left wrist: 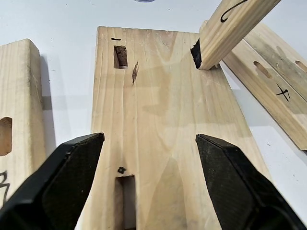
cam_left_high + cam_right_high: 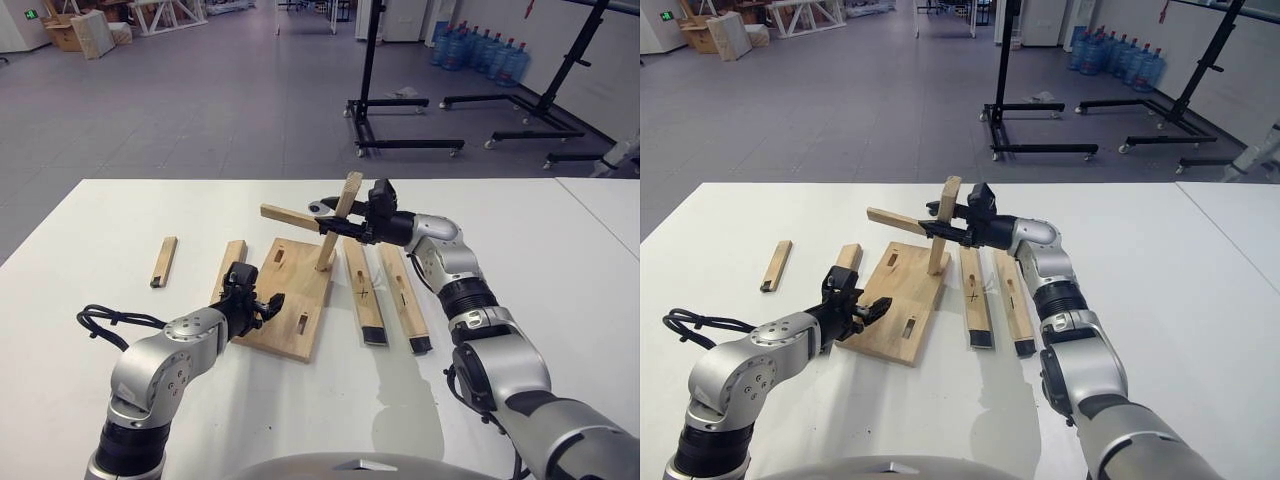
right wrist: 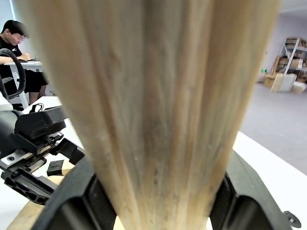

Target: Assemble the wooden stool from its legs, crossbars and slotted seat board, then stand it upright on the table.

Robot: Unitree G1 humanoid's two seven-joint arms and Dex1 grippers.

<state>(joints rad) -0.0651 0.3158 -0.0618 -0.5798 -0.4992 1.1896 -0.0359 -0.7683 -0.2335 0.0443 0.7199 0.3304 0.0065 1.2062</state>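
Stool parts are lying spread over the white worktop around the slotted seat board, which is lying flat near the middle. Well out at the board's nine o'clock a short crossbar is resting alone, and a loose leg is lying just beside the board's edge. The left gripper is hovering at the board's seven o'clock corner, fingers spread apart over the wood and grasping nothing; whether it is pressing down cannot be told.

At the one o'clock corner an upright leg is standing tilted with its foot at the board, a joined crossbar sticking out toward nine o'clock. The right gripper is clenching this leg near mid-height. Whether the foot is seated in its slot cannot be told. At three o'clock two spare legs are lying side by side.

The wood is looking stiff, light and dry, so it is probably easy to hold by the flat faces at mid-length. The slots are likely tight, and the board may be sliding on the smooth worktop unless pinned.

Beyond twelve o'clock a grey floor is stretching away, carrying black wheeled stands and water bottles.
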